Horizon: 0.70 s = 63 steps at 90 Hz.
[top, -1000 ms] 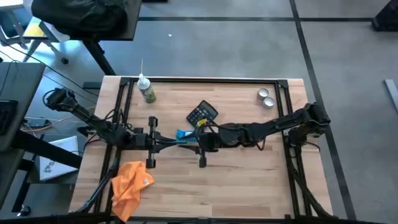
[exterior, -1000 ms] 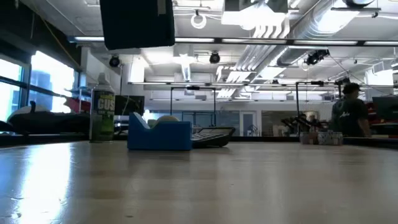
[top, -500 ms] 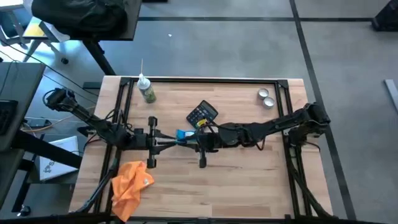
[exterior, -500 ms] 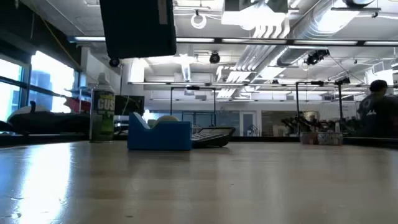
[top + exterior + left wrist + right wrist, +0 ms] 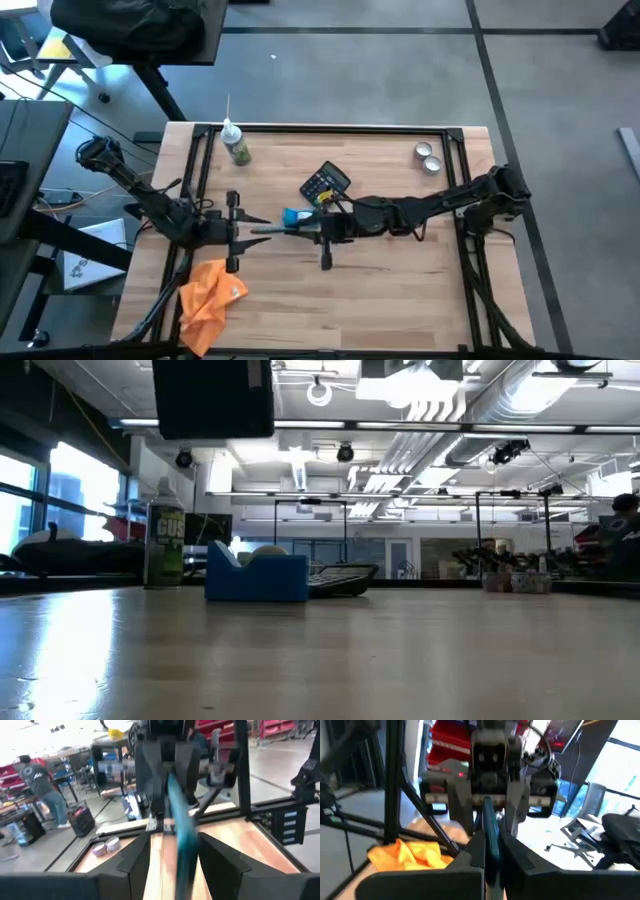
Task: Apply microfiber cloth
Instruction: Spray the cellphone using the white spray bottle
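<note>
- the microfiber cloth [image 5: 209, 297] lies crumpled at the near left corner of the table [image 5: 400, 290], nobody touching it; the right wrist view catches its orange folds [image 5: 410, 854] behind the left arm's frame.
- so the cloth is not yet picked up, and by my reading the wiping hasn't begun.
- above the table's middle, a thin teal strip [image 5: 268, 229] spans the gap between the two arms.
- the right gripper [image 5: 318, 230] is clamped on the strip; in its own wrist view the fingers [image 5: 479, 851] pinch it edge-on.
- the left gripper [image 5: 238, 228] sits at the strip's other end with its fingers [image 5: 135, 862] spread wide, the strip [image 5: 181, 840] running between them without touching either.
- looks to me like a handover or release, which would free the left arm, nearest the cloth.
- a small blue box [image 5: 293, 215] and a black calculator [image 5: 325, 183] lie just behind the grippers.
- a green bottle [image 5: 237, 147] stands at the far left, two small tins [image 5: 428, 156] at the far right, all well apart from the cloth.
</note>
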### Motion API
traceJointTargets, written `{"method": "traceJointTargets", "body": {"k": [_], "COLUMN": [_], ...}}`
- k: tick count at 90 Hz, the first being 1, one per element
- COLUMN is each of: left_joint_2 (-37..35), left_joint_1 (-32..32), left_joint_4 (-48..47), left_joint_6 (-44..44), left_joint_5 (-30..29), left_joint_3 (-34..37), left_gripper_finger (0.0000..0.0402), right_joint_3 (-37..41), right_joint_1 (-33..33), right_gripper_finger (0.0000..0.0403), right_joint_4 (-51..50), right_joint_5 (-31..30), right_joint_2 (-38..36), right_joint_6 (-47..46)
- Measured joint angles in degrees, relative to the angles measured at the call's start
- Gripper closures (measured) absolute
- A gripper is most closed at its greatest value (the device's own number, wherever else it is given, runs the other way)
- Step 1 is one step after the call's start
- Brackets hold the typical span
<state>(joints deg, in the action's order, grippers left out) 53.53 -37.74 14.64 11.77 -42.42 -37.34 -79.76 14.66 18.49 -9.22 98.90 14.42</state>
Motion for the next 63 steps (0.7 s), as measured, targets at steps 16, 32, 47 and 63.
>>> {"method": "traceJointTargets", "body": {"k": [16, 32, 47, 63], "left_joint_2": [0.1, 0.1, 0.2, 0.2], "left_joint_1": [-0.3, -1.2, -0.9, -0.9], "left_joint_4": [3.6, 6.4, 6.2, 6.4], "left_joint_6": [2.5, 5.3, 4.9, 4.8], "left_joint_5": [1.5, 2.7, 0.0, 0.1], "left_joint_3": [0.0, 0.0, 0.0, 0.0], "left_gripper_finger": [0.0257, 0.0281, 0.0337, 0.0391], "right_joint_3": [-0.1, -0.1, -0.1, -0.1], "right_joint_1": [0.0, 0.0, 0.0, 0.0], "right_gripper_finger": [0.0402, 0.0402, 0.0403, 0.0399], "right_joint_4": [-0.3, 0.3, 1.3, 1.3], "right_joint_5": [0.5, 0.4, 0.3, 0.4], "right_joint_2": [0.0, 0.0, 0.0, -0.1], "right_joint_6": [-0.8, -0.9, -0.9, -2.5]}}
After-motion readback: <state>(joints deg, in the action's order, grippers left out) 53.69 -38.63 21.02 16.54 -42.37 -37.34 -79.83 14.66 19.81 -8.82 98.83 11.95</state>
